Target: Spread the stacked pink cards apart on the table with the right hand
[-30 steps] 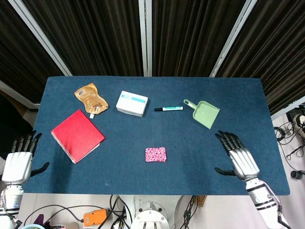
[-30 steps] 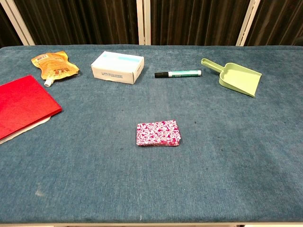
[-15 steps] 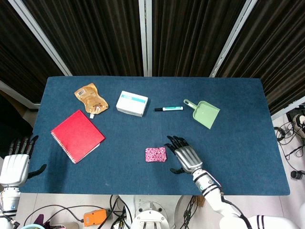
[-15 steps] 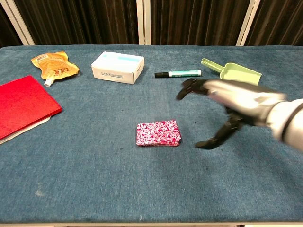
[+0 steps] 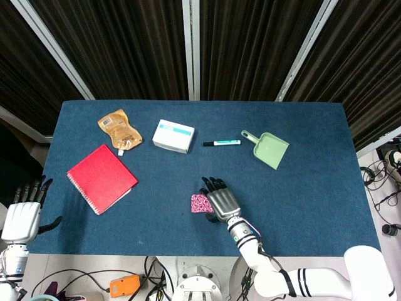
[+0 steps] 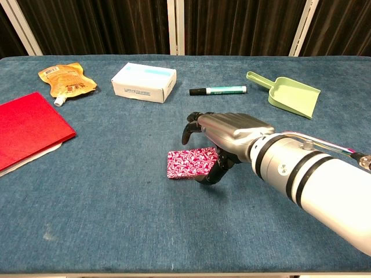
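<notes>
Right hand was down at the right end of the stacked pink cards, fingers curled and closing around it. Thumb reached down beside the stack's right edge; chest view could not settle whether it touched the cards. In the head view the same hand covered the right part of the stack, only the left portion of the cards showing.

The stack sat near the front middle of the blue table, still neatly piled, not spread.

Left hand hung off the table's front left corner, fingers apart and pointing up, empty. It did not show in the chest view.

Other items lay along the far half of the table:
- red notebook at the left edge
- orange pouch behind the notebook
- white box left of centre
- marker just right of the box, lying flat
- green dustpan at the far right, well apart from the cards
</notes>
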